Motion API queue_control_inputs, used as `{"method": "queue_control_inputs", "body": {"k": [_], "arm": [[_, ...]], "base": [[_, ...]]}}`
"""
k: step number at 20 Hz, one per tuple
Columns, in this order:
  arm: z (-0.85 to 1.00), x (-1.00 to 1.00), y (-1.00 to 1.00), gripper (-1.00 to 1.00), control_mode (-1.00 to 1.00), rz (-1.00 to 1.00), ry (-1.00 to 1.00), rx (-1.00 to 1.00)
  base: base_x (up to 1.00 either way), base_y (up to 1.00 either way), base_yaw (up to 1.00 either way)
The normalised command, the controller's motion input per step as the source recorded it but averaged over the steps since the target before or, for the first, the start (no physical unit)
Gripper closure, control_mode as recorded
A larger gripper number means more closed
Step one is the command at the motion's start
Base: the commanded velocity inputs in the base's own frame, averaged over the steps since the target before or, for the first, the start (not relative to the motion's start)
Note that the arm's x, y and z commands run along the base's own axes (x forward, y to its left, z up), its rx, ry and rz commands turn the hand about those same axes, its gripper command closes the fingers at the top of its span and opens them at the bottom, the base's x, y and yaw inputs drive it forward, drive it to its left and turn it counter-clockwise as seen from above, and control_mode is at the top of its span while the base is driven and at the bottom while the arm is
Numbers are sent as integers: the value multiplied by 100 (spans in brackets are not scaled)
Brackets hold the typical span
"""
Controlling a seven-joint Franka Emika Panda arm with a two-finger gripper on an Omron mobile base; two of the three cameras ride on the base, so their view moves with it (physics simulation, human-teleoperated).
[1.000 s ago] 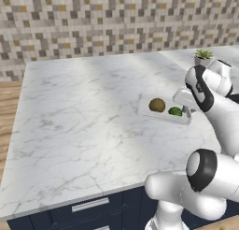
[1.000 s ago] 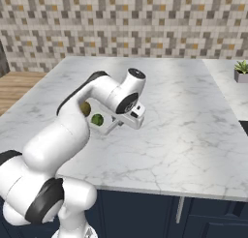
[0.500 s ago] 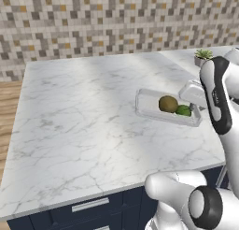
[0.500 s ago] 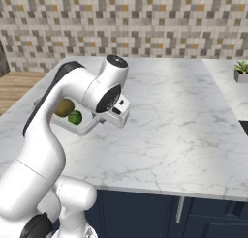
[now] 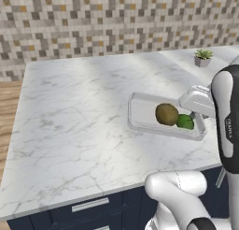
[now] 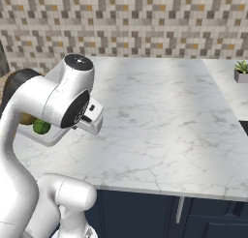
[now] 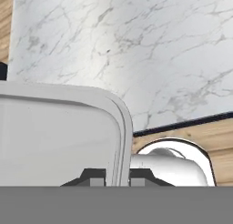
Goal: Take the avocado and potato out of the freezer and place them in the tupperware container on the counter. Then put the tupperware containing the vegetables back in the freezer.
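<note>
While the two-finger gripper point(image 7: 117, 175) pinches the shallow translucent tupperware container point(image 5: 144, 113) wall, keep it level so brown potato point(image 5: 166, 114) and green avocado point(image 5: 185, 122) stay inside.

Mosaic tile wall point(image 5: 93, 18) behind, wood floor point(image 5: 9, 112) at left.

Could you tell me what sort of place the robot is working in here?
Most likely a home kitchen: a white marble counter over navy drawers, a mosaic tile backsplash, and a food container holding produce.

Counter point(image 5: 79, 121) lies broadly open; potted plant point(image 5: 203, 57) occupies far corner.
</note>
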Motion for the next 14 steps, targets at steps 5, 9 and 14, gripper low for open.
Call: {"method": "queue_control_inputs", "body": {"k": [5,9,14], "arm": [[33,-57,47,100,-100,9,0,0],[8,-67,30,100,-100,18,-2,-2],[0,-58,14,100,-100,19,-2,-3]], "base": [[0,0,0],[0,0,0],[0,0,0]]}}
